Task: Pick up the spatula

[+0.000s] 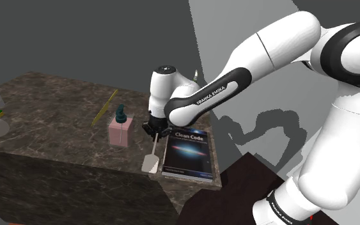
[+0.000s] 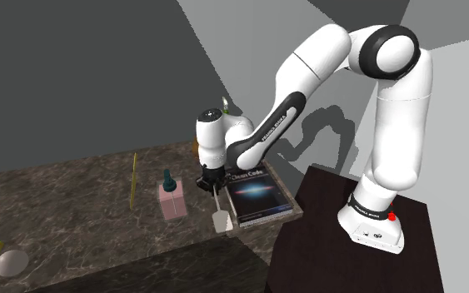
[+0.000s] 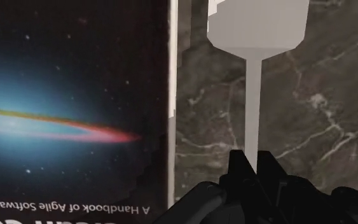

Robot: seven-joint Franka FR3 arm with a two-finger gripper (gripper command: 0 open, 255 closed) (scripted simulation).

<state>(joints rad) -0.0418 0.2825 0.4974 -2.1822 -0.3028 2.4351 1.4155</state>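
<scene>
- The gripper [image 3: 252,160] has its fingers clamped on the thin handle of the pale spatula [image 3: 252,95], whose blade is at the counter's front edge.
- Lift straight up and slowly. The hold looks to be near the handle's end, so the blade may swing.
- Steer clear of the book [image 3: 75,114] just beside it.
- The counter [image 1: 57,128] is dark veined stone, with grey walls behind.

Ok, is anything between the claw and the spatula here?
Nothing visible does. The claw is shut on the white spatula at its handle. The book lies close beside it, and the pink bottle stands apart on the other side.
</scene>
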